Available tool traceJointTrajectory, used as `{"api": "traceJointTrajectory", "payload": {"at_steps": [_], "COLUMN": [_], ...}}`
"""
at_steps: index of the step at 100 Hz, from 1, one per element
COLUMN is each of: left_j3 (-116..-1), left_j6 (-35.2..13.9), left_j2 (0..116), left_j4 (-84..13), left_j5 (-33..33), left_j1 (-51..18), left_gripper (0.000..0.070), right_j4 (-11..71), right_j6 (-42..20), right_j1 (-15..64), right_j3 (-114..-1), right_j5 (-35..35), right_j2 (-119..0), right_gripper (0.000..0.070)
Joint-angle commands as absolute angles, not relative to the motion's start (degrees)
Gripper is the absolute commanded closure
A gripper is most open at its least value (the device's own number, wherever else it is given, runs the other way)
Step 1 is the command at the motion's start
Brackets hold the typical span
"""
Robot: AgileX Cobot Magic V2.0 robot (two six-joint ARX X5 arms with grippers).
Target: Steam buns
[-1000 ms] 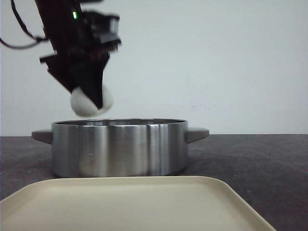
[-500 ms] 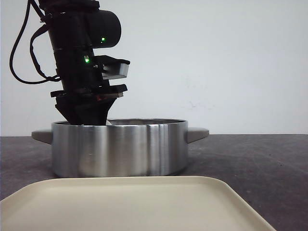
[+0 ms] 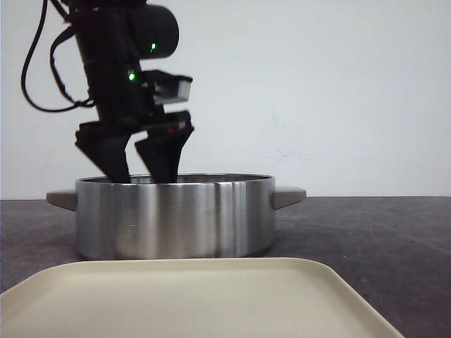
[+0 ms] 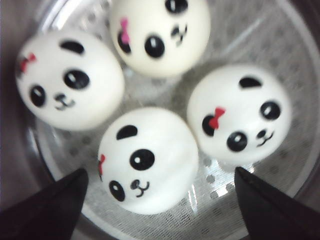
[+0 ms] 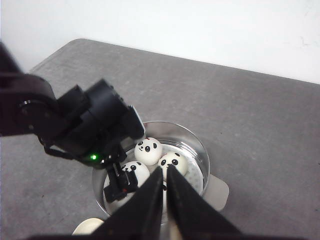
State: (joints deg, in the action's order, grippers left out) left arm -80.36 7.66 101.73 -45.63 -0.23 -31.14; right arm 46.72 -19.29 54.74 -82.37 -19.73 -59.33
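Four panda-faced buns [image 4: 148, 160], clustered together

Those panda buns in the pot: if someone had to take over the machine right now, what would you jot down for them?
Left gripper: open, empty, fingers spread just inside the steel pot.
Right gripper: shut, empty, raised above the pot.
Buns: all four sit on the perforated steamer insert inside the pot.
Tray: the part in front view is bare.
Done: loading the buns.
Left: probably lift the left arm clear; no lid is in view.
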Motion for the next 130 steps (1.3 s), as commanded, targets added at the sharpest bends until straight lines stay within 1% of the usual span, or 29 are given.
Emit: {"api": "traceJointTrajectory", "payload": {"at_steps": [1, 11, 23, 26, 29, 41, 49, 51, 52, 65, 80, 90, 98, 106, 119, 130], "left_j3": [-83.9, -86.5, -86.5, -86.5, -86.4, -85.1, -83.7, -83.4, -83.2, -80.4, -73.8, -67.3, -63.0, -60.4, -59.7, -59.7], "left_j6": [4.7, 1.2, -3.3, -4.1, -4.8, -7.4, -8.5, -8.6, -8.6, -8.7, -8.7, -8.8, -8.7, -8.9, -9.8, -9.8], "left_j2": [102.7, 100.9, 95.0, 93.2, 91.3, 83.0, 77.3, 75.9, 75.3, 66.9, 56.2, 48.2, 42.7, 38.8, 35.1, 32.9], "left_j4": [-47.1, -48.7, -47.9, -47.7, -47.4, -44.2, -41.8, -41.5, -41.4, -41.1, -40.4, -38.1, -37.6, -39.4, -43.7, -45.2], "left_j5": [-0.5, -0.4, -0.3, -0.2, -0.1, -0.3, -0.7, -0.8, -0.9, -3.0, -3.8, -4.7, -4.7, -4.7, -4.7, -4.7], "left_j1": [-31.3, -31.1, -31.1, -31.2, -31.2, -31.9, -32.0, -32.1, -32.1, -32.7, -32.7, -32.7, -32.7, -32.7, -32.6, -32.6], "left_gripper": [0.0133, 0.0135, 0.0156, 0.0173, 0.0219, 0.0462, 0.0659, 0.0695, 0.07, 0.07, 0.07, 0.07, 0.07, 0.07, 0.07, 0.07], "right_j4": [46.4, 46.4, 46.4, 46.3, 46.3, 44.3, 41.0, 39.9, 39.3, 29.7, 16.8, 9.2, 6.3, 4.2, 2.2, 1.3], "right_j6": [-19.0, -18.2, -16.2, -16.0, -15.9, -15.9, -15.9, -15.9, -15.9, -16.0, -15.7, -14.9, -14.0, -13.9, -13.9, -13.9], "right_j1": [55.4, 55.4, 55.4, 55.4, 55.4, 55.4, 55.4, 55.4, 55.4, 55.4, 55.4, 55.4, 55.4, 55.4, 55.4, 55.4], "right_j3": [-83.3, -83.0, -81.5, -80.9, -80.4, -76.8, -73.4, -72.5, -72.0, -65.0, -58.6, -56.4, -56.2, -56.2, -56.2, -56.2], "right_j5": [-20.0, -21.4, -25.0, -25.6, -25.8, -26.2, -27.1, -27.1, -27.1, -26.2, -21.0, -18.7, -17.9, -18.0, -18.0, -18.0], "right_j2": [-59.9, -59.9, -59.9, -59.9, -59.9, -59.8, -59.8, -59.8, -59.8, -59.8, -59.8, -59.8, -59.9, -59.9, -59.8, -59.8], "right_gripper": [0.0697, 0.0697, 0.0697, 0.0697, 0.0697, 0.0697, 0.0696, 0.0696, 0.0696, 0.0695, 0.0694, 0.0694, 0.0694, 0.0694, 0.0695, 0.0695]}}
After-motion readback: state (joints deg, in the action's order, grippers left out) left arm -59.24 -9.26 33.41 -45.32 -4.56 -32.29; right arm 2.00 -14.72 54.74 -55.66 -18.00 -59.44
